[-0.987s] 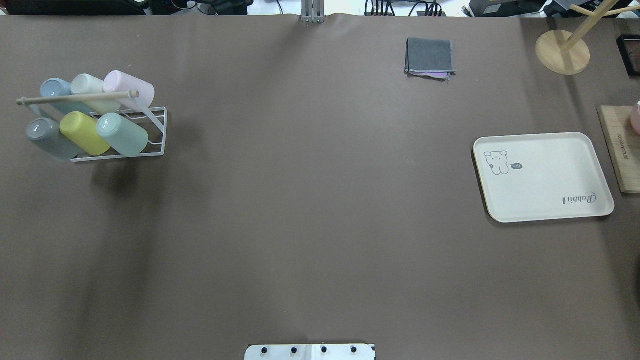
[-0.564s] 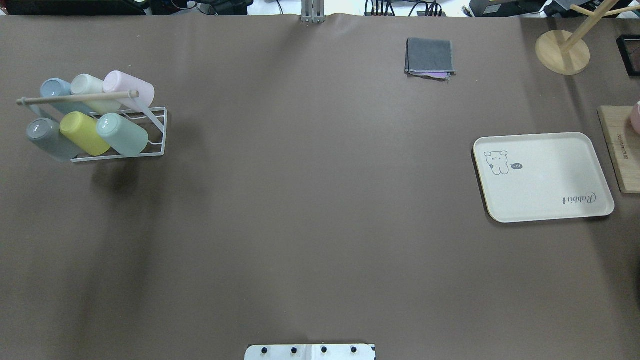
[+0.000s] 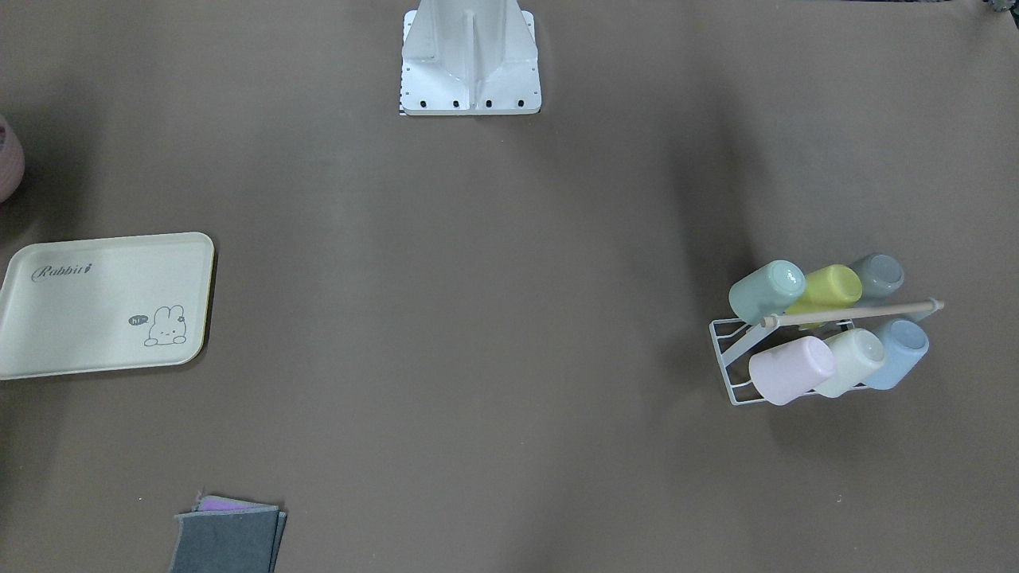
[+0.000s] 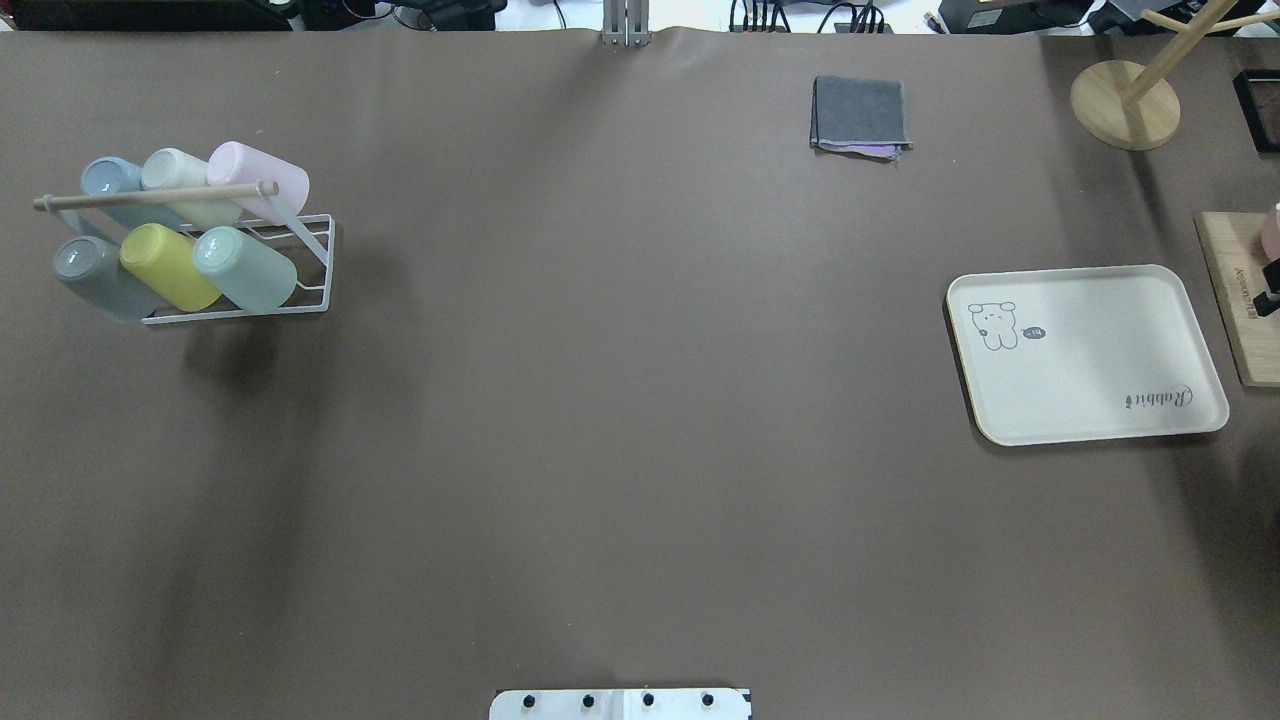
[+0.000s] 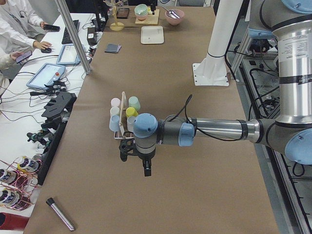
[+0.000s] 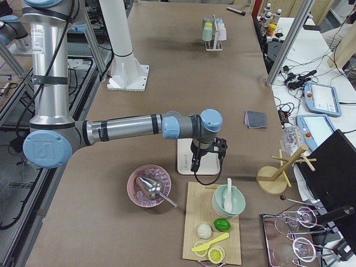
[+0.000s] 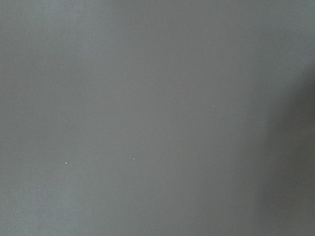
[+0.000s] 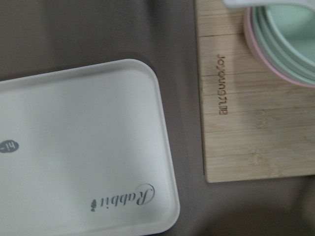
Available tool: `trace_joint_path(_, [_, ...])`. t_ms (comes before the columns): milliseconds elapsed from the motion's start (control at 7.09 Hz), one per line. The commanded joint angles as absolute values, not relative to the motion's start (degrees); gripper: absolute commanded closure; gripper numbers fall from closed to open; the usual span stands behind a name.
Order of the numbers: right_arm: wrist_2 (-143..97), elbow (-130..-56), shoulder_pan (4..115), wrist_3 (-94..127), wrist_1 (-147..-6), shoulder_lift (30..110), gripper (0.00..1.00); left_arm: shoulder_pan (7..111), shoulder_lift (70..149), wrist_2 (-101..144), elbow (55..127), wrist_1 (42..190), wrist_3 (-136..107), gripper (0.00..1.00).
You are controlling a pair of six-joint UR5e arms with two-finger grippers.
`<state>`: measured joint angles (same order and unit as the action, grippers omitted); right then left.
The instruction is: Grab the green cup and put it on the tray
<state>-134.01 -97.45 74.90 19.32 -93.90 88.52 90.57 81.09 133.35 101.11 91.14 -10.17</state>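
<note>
The green cup (image 4: 245, 268) is a pale mint tumbler lying tilted in a white wire rack (image 4: 300, 300) at the table's left, next to a yellow-green cup (image 4: 168, 266). It also shows in the front-facing view (image 3: 767, 290). The cream tray (image 4: 1090, 345) with the "Rabbit" script lies empty at the right, and its corner fills the right wrist view (image 8: 83, 147). My left gripper (image 5: 146, 170) hangs over bare table beside the rack, clear of the cups. My right gripper (image 6: 194, 165) hangs by the tray's right side. I cannot tell whether either gripper is open or shut.
The rack also holds grey, blue, cream and pink cups. A wooden board (image 4: 1235, 310) with stacked bowls (image 6: 228, 201) lies right of the tray. A pink bowl (image 6: 149, 186), a wooden mug tree (image 4: 1125, 105) and a folded grey cloth (image 4: 860, 115) are nearby.
A dark part of my right gripper has come into the overhead view at the right edge, over the wooden board. The cups and the tray have not moved.
</note>
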Motion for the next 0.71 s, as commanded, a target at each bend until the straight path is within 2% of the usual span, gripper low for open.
trace_joint_path(0, [-132.20, -92.41, 70.41, 23.02, -88.20, 86.14, 0.05, 90.61, 81.21, 133.33, 101.25, 91.14, -10.20, 0.02])
trace_joint_path(282, [-132.19, -88.34, 69.18, 25.57, -82.62, 86.13, 0.10, 90.79, 81.30, 133.24, 102.12, 91.06, -10.11, 0.02])
trace_joint_path(564, [-132.36, -86.58, 68.82, 25.23, -82.62, 85.69, 0.24, 90.88, 81.39, 132.98, 105.53, 90.97, -10.11, 0.02])
